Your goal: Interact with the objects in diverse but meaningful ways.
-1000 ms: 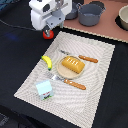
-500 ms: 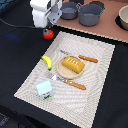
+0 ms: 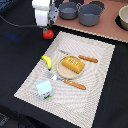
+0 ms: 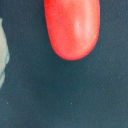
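In the upper left of the exterior view, we are seeing the gripper (image 3: 46, 26) hanging just above the round red fruit (image 3: 48, 34), which is lying on the dark surface beside the striped mat (image 3: 95, 95). Its jaws are standing wide open. In the wrist view the fruit (image 4: 72, 27) is looking smooth, glossy and oval, filling the upper middle.

tomato (image 3: 48, 34) off mat | loaf (image 3: 72, 65) centre | banana (image 3: 47, 62) | carton (image 3: 44, 89)
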